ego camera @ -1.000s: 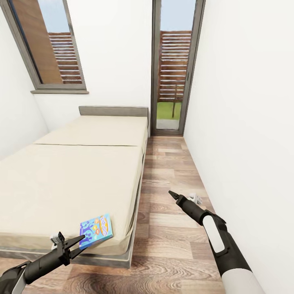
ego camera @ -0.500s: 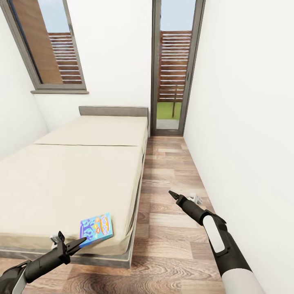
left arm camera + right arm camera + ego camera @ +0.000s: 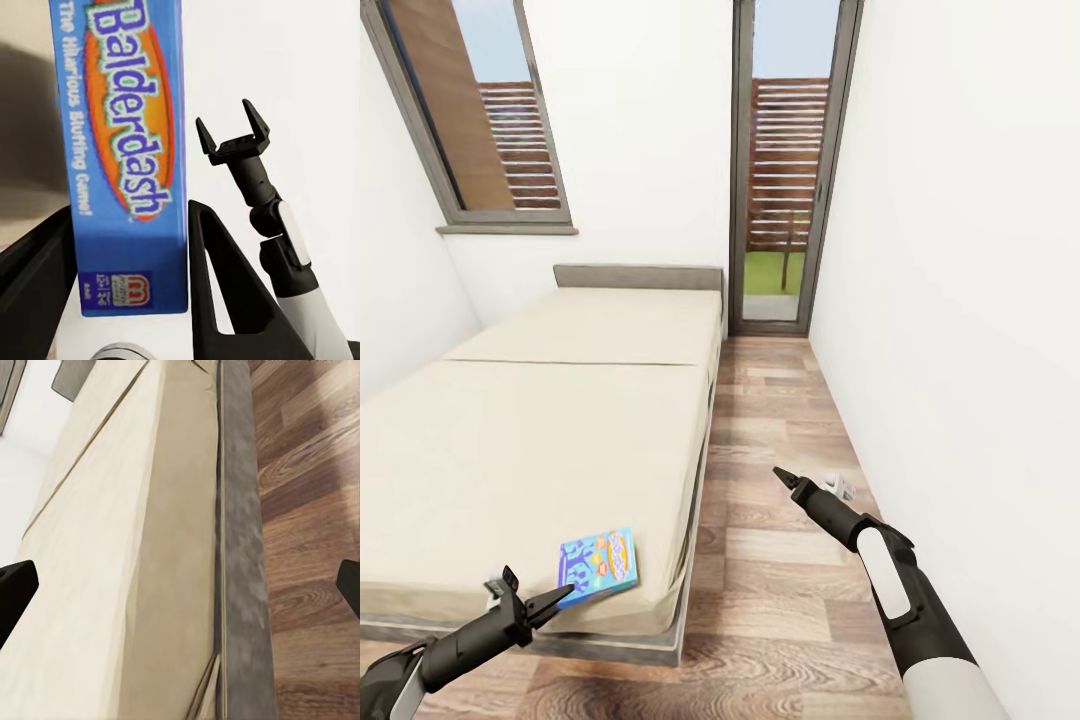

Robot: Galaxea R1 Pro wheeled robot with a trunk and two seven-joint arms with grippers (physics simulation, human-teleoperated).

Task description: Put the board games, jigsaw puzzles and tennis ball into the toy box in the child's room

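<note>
- The blue board game point(image 3: 597, 567), one flat box with a cartoon cover, lay on the bed point(image 3: 540, 440) at its near corner, close to the mattress edge and the wood floor point(image 3: 780, 560).
- My left tool point(image 3: 550, 600) hung just beside the box's near edge, fingers closed on it; in the left wrist view the box point(image 3: 124, 157) sat between my two dark fingers point(image 3: 217, 292), already gripped.
- My right tool point(image 3: 780, 475) hovered over the floor, well apart from the box. In the left wrist view its fingers point(image 3: 232, 139) stood spread, holding nothing.
- To do this step well, I judged I should keep the left fingers closed firmly on the box's thin edge. A shallow pinch on so flat a box might let it tilt or slip off the mattress.
- Count: one board game in sight, one bed, two windows, a slanted one point(image 3: 480, 110) and a tall one point(image 3: 785, 170), and two tools, the left gripping the box, the right released.
</note>
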